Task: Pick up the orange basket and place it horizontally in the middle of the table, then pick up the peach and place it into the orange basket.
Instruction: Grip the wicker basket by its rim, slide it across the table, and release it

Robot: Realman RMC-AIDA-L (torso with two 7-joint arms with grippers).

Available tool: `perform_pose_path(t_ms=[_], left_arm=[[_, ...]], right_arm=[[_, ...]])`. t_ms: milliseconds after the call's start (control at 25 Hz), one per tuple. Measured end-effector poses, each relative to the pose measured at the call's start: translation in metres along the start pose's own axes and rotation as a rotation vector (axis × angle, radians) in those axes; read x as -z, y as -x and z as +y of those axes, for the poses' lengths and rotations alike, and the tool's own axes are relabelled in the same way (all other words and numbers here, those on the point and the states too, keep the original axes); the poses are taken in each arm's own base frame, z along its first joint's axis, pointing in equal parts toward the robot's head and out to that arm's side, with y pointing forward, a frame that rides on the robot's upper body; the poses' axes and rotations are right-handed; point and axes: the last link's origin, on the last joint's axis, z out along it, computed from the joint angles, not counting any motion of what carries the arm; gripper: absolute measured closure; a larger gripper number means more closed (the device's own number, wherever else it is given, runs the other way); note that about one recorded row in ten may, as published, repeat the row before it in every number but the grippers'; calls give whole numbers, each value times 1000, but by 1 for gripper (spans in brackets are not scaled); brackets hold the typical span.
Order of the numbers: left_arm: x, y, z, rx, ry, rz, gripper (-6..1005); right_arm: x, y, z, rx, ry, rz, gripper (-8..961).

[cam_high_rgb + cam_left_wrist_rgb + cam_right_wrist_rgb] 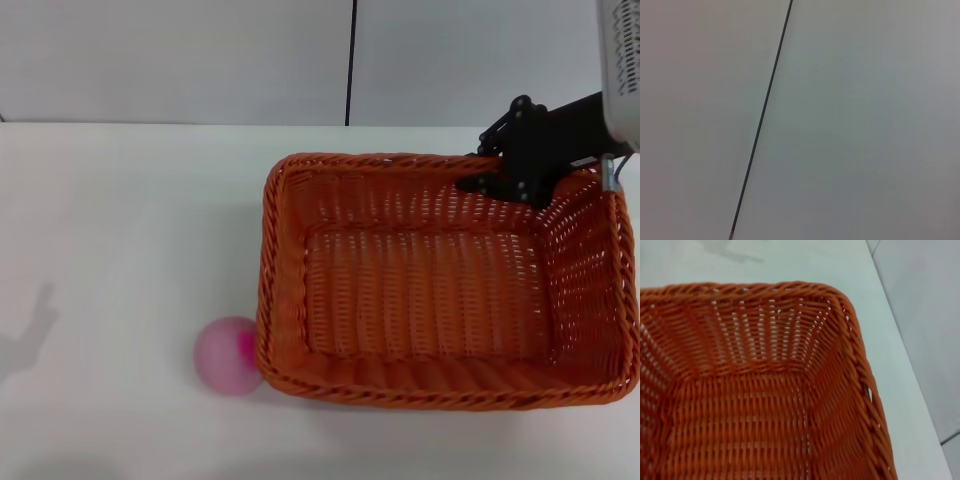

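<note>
The orange basket (pixel 440 290) lies flat on the white table (pixel 130 220), long side across, filling the centre-right of the head view. Its inner corner and braided rim (pixel 860 365) fill the right wrist view. The peach (pixel 227 356) rests on the table against the basket's near left corner. My right gripper (pixel 472 168) straddles the basket's far rim near the far right corner, one finger outside and one inside, jaws closed on it. The left gripper is out of view.
A pale wall with a dark vertical seam (pixel 351 60) stands behind the table. The left wrist view shows only that wall and seam (pixel 765 110). Bare tabletop stretches to the left of the basket and peach.
</note>
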Motion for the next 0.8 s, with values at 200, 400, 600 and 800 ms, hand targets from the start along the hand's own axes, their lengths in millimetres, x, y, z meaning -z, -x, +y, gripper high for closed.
perform_pose_path(t_ms=[200, 400, 600, 800], left_arm=[[-3, 0, 1, 2, 7, 3, 248], [-5, 1, 0, 3, 9, 1, 251], [-7, 1, 0, 3, 12, 3, 253], [-10, 1, 1, 4, 18, 6, 256]], right_arm=[[-4, -2, -4, 2, -41, 15, 755], [-12, 1, -7, 37, -84, 6, 742], [-25, 3, -5, 58, -113, -3, 730], [-29, 5, -4, 56, -112, -11, 718]])
